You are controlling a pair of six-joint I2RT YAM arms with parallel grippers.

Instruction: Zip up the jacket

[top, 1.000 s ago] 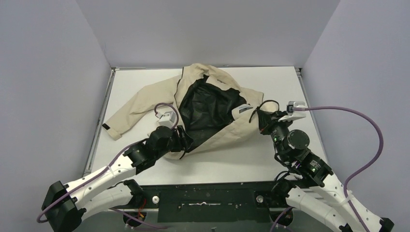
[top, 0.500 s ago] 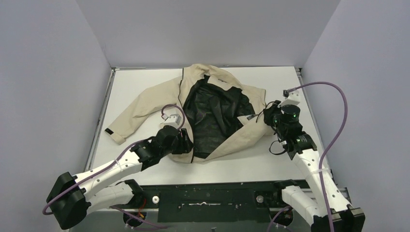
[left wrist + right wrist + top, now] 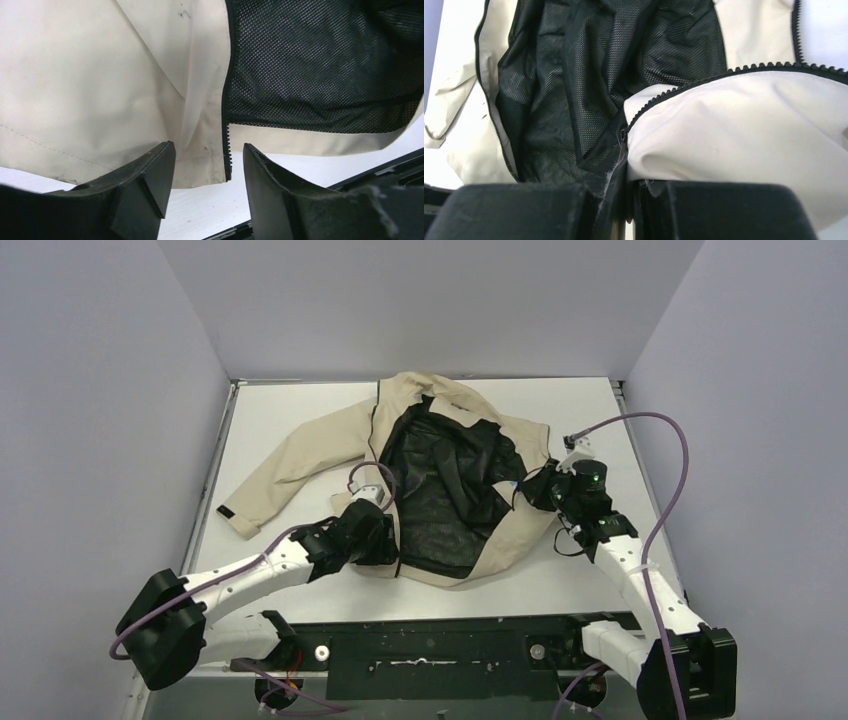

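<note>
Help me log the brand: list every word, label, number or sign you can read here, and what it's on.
No text is readable in any view.
On the jacket, a small pale tag by the right gripper: too small to read.
On its sleeve, the black cuff tab: no lettering discernible.

Blocked through the middle by the spread jacket. Free to pass over bare table at both far corners and the near strip. Hemmed by walls.
</note>
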